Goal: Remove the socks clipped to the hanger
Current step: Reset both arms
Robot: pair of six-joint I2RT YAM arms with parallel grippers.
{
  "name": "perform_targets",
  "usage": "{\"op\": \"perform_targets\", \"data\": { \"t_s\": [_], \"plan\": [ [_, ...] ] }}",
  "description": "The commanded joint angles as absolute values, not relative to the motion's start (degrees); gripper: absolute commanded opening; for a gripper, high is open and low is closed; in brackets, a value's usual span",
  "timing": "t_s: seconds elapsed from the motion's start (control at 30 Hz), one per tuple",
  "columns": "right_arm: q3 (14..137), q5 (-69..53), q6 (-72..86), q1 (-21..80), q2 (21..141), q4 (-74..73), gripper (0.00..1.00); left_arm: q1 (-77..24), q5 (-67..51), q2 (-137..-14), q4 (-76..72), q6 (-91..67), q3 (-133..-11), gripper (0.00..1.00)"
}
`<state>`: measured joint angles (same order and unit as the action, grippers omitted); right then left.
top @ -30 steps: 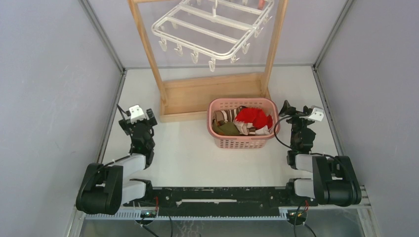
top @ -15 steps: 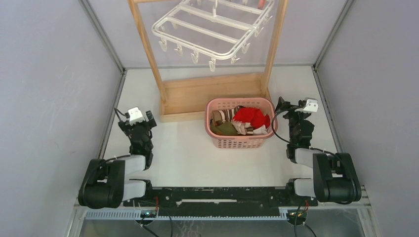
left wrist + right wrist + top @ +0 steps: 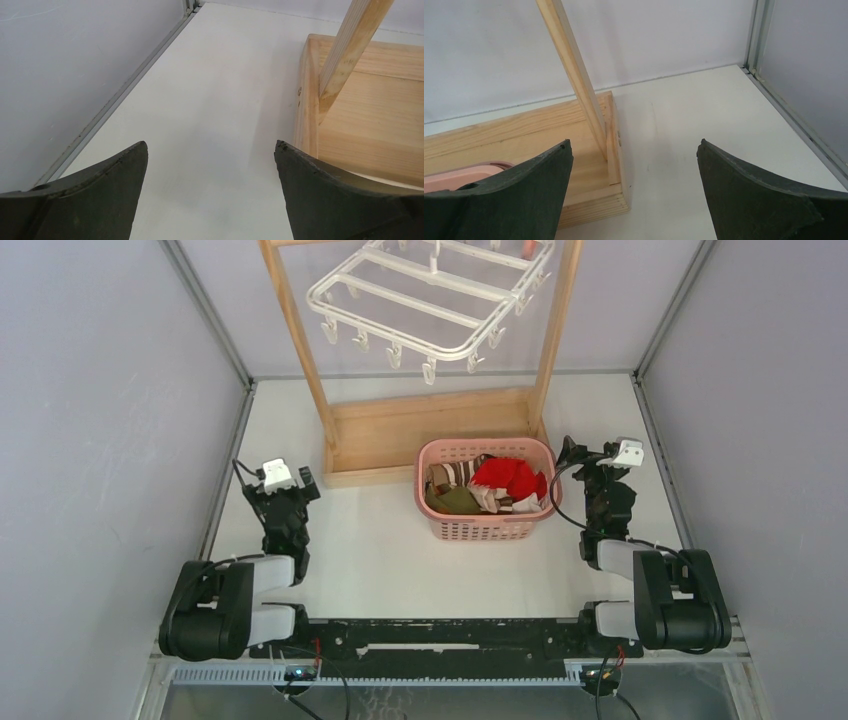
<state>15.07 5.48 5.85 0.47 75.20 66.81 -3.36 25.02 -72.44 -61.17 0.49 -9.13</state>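
The white plastic hanger hangs from the wooden stand at the back, and its near clips dangle empty. A small red-orange bit shows at its far rim; I cannot tell what it is. Several socks, red, striped and olive, lie piled in the pink basket in front of the stand. My left gripper is low at the table's left, open with nothing between its fingers. My right gripper is just right of the basket, also open and empty.
The wooden stand's base sits behind the basket, with its uprights rising on each side. In the wrist views its base lies ahead to the right and to the left. Grey walls enclose the table on three sides.
Both arms have shifted a little and now hold still. The basket has shifted slightly left. Both grippers stay open.
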Motion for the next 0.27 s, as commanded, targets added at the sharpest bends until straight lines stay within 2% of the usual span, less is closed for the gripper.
{"op": "perform_targets", "data": {
  "t_s": [0.0,0.23],
  "plan": [
    [13.69,2.61,1.58,0.93,77.17,55.77,1.0,-2.95,24.04,-72.42,-64.51,0.66,-9.37,1.0],
    [13.98,2.46,1.49,0.94,77.35,55.3,0.99,-2.9,24.02,-72.49,-64.51,0.7,-9.39,1.0]
  ]
}}
